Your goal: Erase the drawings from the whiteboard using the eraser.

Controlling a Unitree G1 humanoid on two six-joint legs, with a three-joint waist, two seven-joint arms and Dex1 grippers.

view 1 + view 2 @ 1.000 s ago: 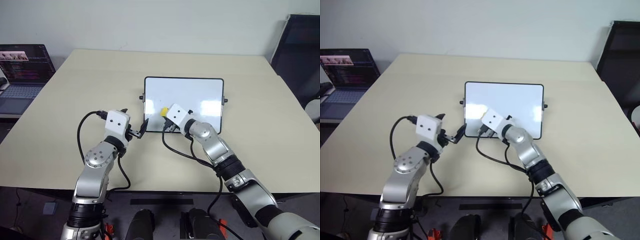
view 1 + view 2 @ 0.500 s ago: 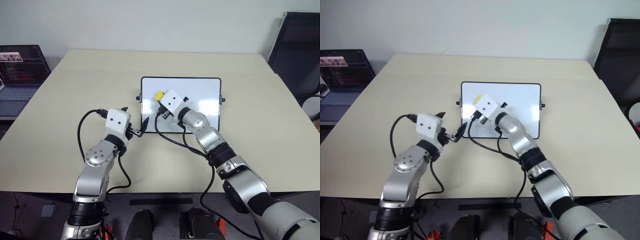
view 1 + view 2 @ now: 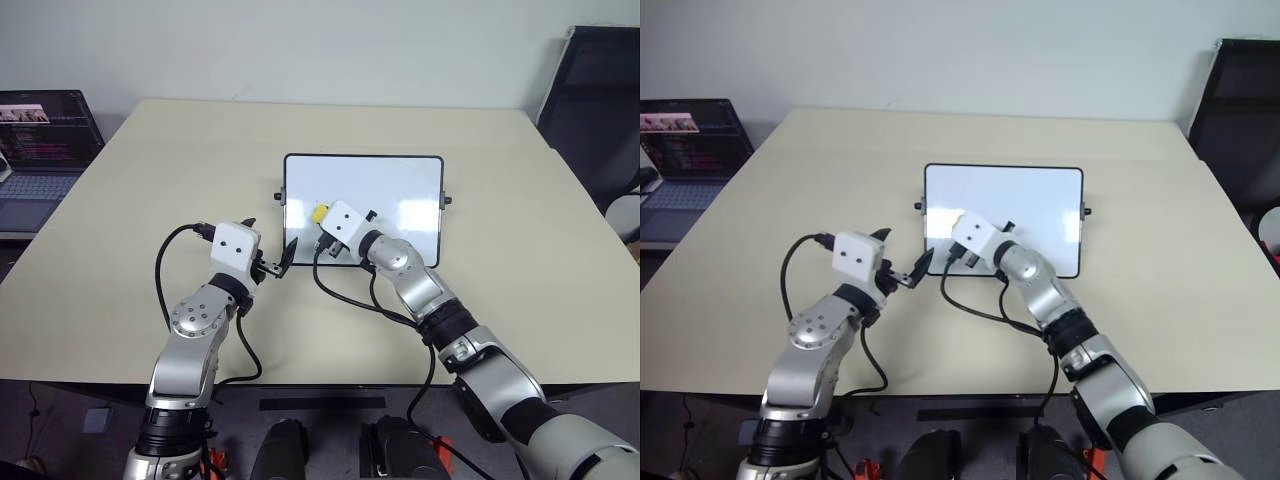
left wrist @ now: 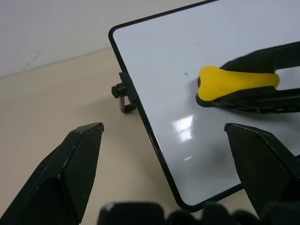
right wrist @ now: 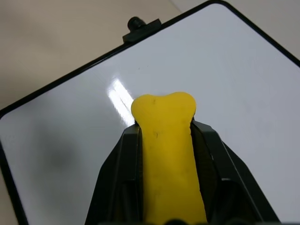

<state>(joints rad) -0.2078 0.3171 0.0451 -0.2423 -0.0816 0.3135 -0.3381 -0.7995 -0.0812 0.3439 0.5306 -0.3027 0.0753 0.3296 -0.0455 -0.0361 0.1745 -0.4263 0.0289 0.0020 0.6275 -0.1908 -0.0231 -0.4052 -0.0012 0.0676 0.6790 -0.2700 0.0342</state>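
Whiteboard (image 3: 390, 190) flat on the beige desk (image 3: 150, 200), with the yellow eraser (image 3: 319, 212) pressed on its left part by the right claw (image 3: 325, 222).

Right claw is clenched on the eraser, one black finger (image 5: 123, 178) along each long side of the block, whose dark underside meets the glossy white surface in the left wrist view. A tiny dark speck of the drawings (image 4: 186, 74) sits just beside the eraser's rounded end; the rest of the board surface in sight looks white, with light glare. Left claw (image 3: 279, 262) hovers released, its fingers spread, just off the board's near left corner and not touching it. A small black knob (image 4: 118, 89) juts from the board's left short side. A laptop (image 3: 40, 150) stands well apart at the far left.
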